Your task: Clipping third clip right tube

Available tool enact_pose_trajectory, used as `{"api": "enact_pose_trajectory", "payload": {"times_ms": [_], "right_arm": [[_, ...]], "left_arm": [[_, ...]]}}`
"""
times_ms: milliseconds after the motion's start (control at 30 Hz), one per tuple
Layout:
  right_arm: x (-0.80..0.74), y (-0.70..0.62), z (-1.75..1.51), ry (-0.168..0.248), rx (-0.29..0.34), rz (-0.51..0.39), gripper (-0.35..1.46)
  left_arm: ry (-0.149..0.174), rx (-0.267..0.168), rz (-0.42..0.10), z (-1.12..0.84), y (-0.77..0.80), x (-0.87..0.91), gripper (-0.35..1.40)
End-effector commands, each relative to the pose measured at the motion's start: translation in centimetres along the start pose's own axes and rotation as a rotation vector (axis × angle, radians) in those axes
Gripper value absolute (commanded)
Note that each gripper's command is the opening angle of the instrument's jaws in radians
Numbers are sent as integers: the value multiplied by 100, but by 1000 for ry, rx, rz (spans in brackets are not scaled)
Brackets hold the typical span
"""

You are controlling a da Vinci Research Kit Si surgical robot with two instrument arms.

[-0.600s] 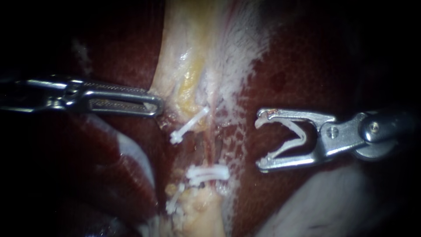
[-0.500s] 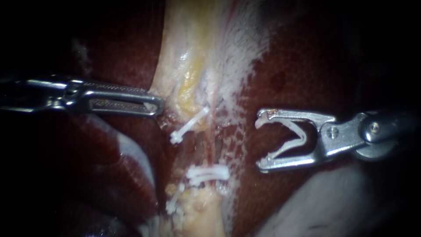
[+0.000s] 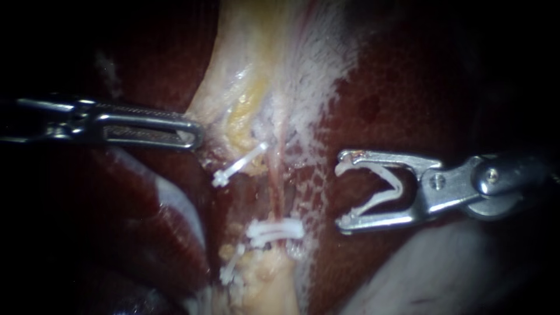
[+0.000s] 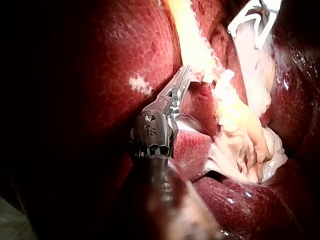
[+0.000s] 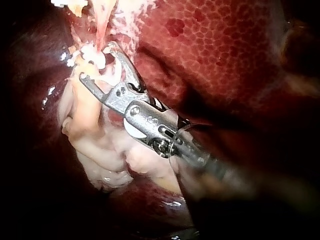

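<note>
The endoscope looks closely at the pale yellow tissue strip (image 3: 256, 70) on the dark red liver (image 3: 402, 99). Wrist cameras look along the silver metal left instrument (image 4: 184, 76) and right instrument (image 5: 98, 63) toward that strip.

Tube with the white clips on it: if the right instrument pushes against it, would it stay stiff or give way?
Probably floppy: the tube is a thin pink strand lying in pale tissue that the left instrument holds. Likely slippery, since the surfaces glisten. Possibly fragile, so the open clip in the right instrument should meet it gently.
</note>
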Motion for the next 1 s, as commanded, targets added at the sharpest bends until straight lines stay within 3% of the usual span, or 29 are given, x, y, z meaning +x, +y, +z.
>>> {"api": "enact_pose_trajectory", "payload": {"times_ms": [33,333,567,1000], "right_arm": [[-2,-1,3,0,2,13,60],[-12,-3,28,0,10,81,60],[-12,6,47,0,16,125,60],[-20,19,90,-2,57,171,57]], "left_arm": [[1,-6,-9,-7,-1,-3,-35],[-28,-19,2,-45,-25,-25,-35],[-33,-26,15,-50,-42,-31,-35],[-34,-32,13,-50,-51,-33,-35]]}}
